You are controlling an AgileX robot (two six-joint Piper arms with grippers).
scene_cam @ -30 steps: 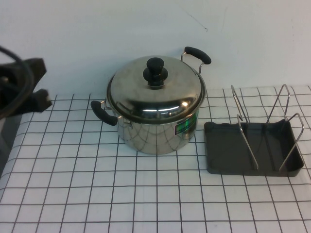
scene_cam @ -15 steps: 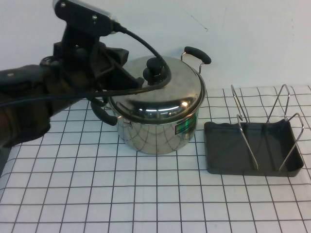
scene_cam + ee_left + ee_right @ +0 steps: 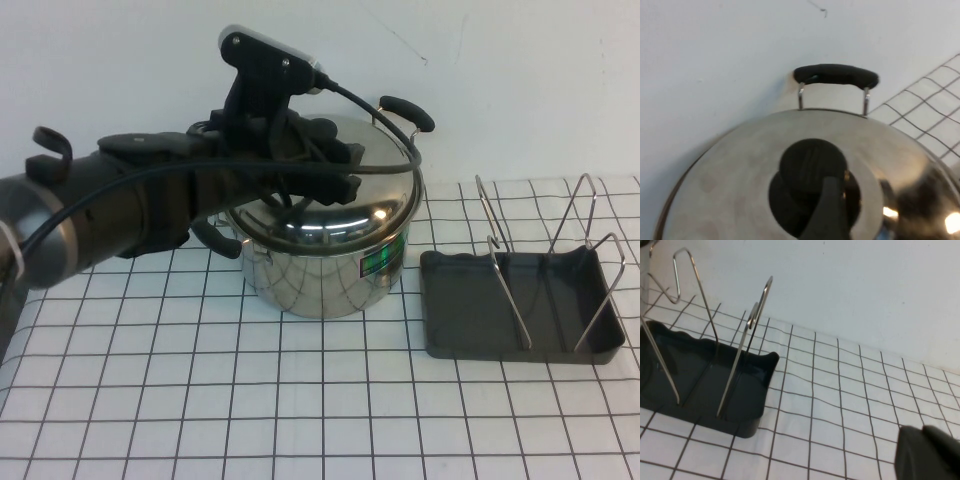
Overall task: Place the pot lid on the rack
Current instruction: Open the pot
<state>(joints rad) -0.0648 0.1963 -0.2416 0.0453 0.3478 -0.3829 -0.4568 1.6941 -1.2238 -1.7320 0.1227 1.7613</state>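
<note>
1. Table (image 3: 200, 380): gridded cloth, carrying the pot and the rack side by side, apart.
2. Pot (image 3: 320, 275): upright, left of the rack, covered. Contents hidden; cannot tell.
3. Lid (image 3: 385, 185): seated flat on the pot rim, not yet lifted. Step in hand: reach to the knob, grasp not yet made.
4. Rack (image 3: 470, 320): dark tray with upright wire loops, right of the pot. Holds nothing; slots between loops free.
5. Left gripper (image 3: 345, 168): poised over the lid centre, jaws spread but not yet either side of the knob (image 3: 810, 167), one finger (image 3: 827, 210) just in front of it. Gripping nothing.
6. Right gripper (image 3: 927, 452): parked high over the table beyond the rack's outer side, outside the high view, jaws pressed together, holding nothing.
7. Next move, as judged: settle the jaws level with the knob, close firmly, lift straight up clear of the rim, carry right, tilt the lid on edge, lower between two loops.
8. Caution, as judged: smooth domed steel, small knob; off-centre grip likely to let the lid swing.
</note>
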